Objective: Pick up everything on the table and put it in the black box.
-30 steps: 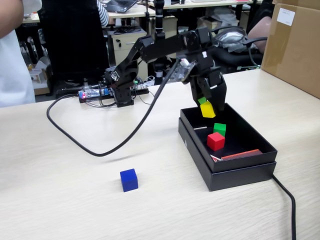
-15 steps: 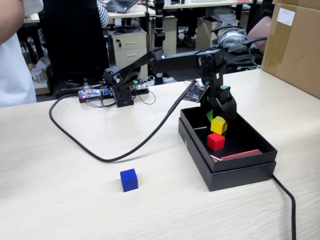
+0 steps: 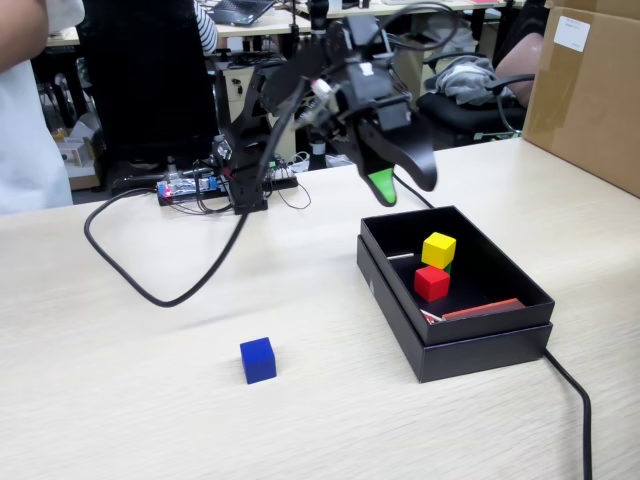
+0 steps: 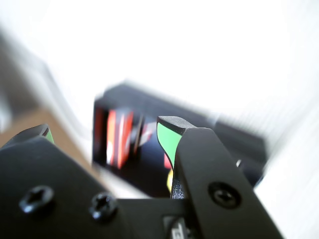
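Note:
The black box [image 3: 480,335] sits on the table [image 3: 120,400] at the right of the fixed view. Inside it a yellow cube [image 3: 438,249] rests over a green cube, of which only a sliver [image 3: 447,267] shows. A red cube [image 3: 432,282] lies just in front of them. A blue cube [image 3: 258,359] stands alone on the table, left of the box. My gripper [image 3: 404,187] hangs open and empty above the box's far left corner, with green pads on its fingers. In the blurred wrist view the gripper [image 4: 107,129] is spread wide, with the box [image 4: 144,172] beyond it.
A thick black cable [image 3: 180,290] loops across the table from the arm. Another cable [image 3: 572,392] runs off the box's near right corner. A big brown carton [image 3: 585,90] stands at the far right. A person [image 3: 25,110] is at the left edge. A red strip [image 3: 480,308] lies in the box.
The gripper let go of the yellow cube, which now rests on the green one in the box. It then rose out of the box and swung up and left.

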